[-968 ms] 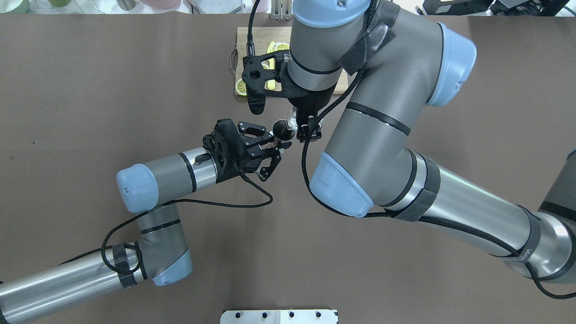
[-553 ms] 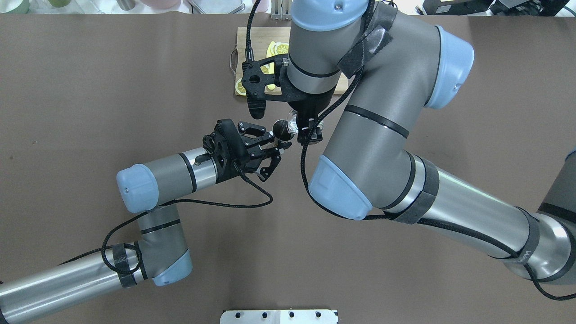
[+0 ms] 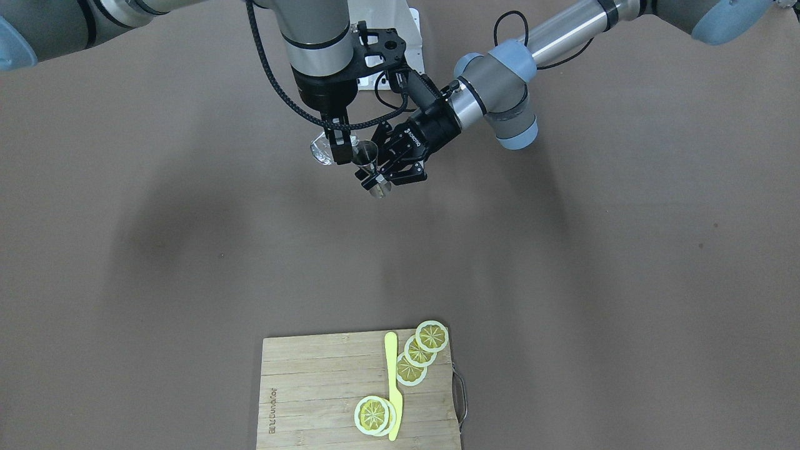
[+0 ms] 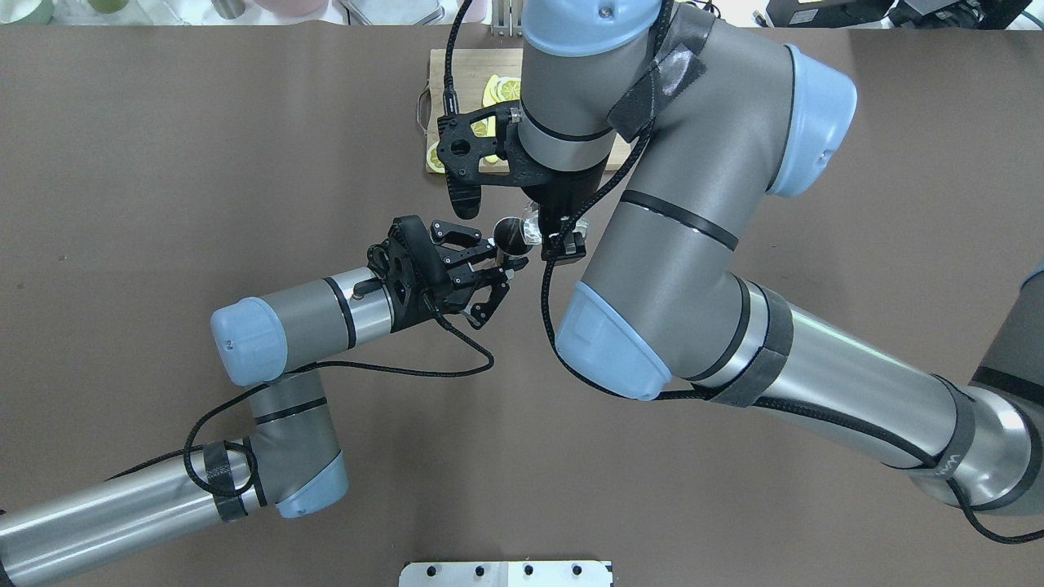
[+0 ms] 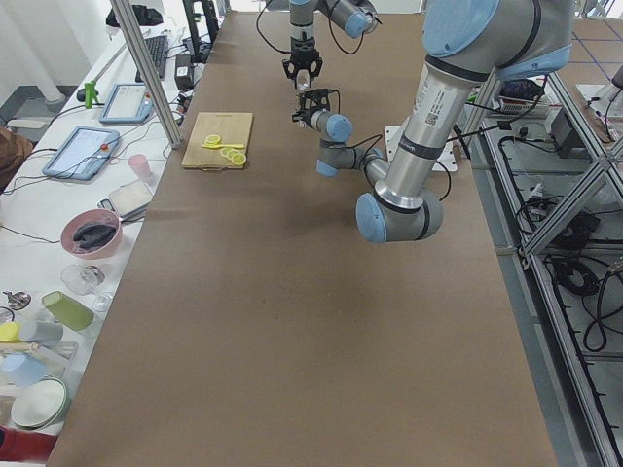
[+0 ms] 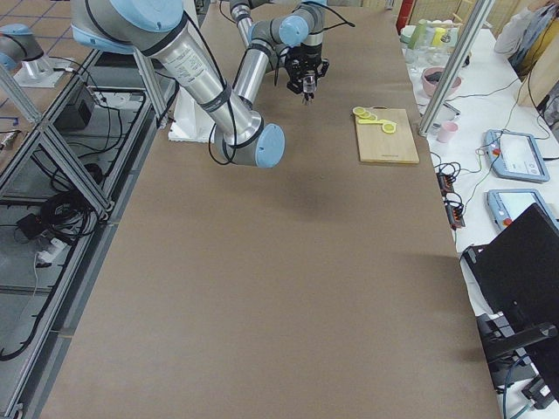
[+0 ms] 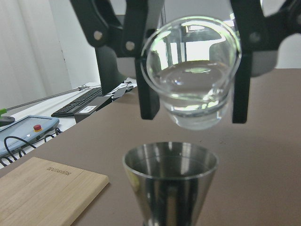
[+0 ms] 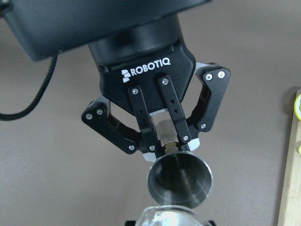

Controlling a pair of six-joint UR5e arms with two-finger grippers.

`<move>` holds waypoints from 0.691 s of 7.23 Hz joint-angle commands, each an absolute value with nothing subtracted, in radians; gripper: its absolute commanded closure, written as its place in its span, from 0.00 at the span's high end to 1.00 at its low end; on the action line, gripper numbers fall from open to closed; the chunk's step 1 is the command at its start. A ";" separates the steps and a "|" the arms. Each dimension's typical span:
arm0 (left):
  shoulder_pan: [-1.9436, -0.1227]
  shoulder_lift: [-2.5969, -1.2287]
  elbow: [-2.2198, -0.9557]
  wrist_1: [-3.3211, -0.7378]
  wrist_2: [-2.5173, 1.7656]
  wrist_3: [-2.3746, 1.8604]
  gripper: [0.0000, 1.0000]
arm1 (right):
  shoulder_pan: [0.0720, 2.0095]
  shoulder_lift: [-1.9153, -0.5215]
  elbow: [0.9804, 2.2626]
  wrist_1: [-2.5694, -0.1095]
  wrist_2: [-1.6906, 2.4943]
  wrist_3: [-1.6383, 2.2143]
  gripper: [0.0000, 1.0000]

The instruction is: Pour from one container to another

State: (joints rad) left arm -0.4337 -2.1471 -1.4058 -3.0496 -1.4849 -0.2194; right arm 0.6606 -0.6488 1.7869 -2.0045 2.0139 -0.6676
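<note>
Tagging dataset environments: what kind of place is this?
Probably a robotics lab or data-collection cell, not a kitchen: it has teach pendants, aluminium frame posts and loose cable coils.

The glass [image 7: 190, 80] hangs tilted between the right fingers [image 7: 240, 110], just above the mouth of the jigger [image 7: 170, 183], which the left fingers [image 8: 146, 136] hold over the worktop [image 3: 562, 281]; the cutting board [image 3: 312, 387] lies well apart.

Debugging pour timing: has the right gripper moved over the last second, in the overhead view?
Yes, slightly. The right gripper, holding the glass, has shifted toward the view's bottom edge, judged against the cutting board.
</note>
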 commanded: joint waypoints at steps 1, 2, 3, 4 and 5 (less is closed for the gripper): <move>-0.434 -2.146 -1.405 -3.050 -1.485 -0.219 0.00 | 0.655 -0.634 1.787 -2.029 2.000 -0.670 0.00; -0.434 -2.146 -1.407 -3.050 -1.485 -0.219 0.00 | 0.653 -0.634 1.786 -2.031 1.999 -0.670 0.00; -0.434 -2.146 -1.405 -3.050 -1.485 -0.219 0.00 | 0.649 -0.632 1.787 -2.046 1.985 -0.670 0.00; -0.433 -2.148 -1.405 -3.050 -1.485 -0.219 0.00 | 0.640 -0.630 1.787 -2.055 1.976 -0.670 0.00; -0.433 -2.148 -1.405 -3.050 -1.485 -0.219 0.00 | 0.634 -0.630 1.787 -2.057 1.970 -0.670 0.00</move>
State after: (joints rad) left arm -0.4333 -2.1469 -1.4054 -3.0495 -1.4849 -0.2194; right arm 0.6422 -0.6314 1.7867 -2.0506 1.9795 -0.6703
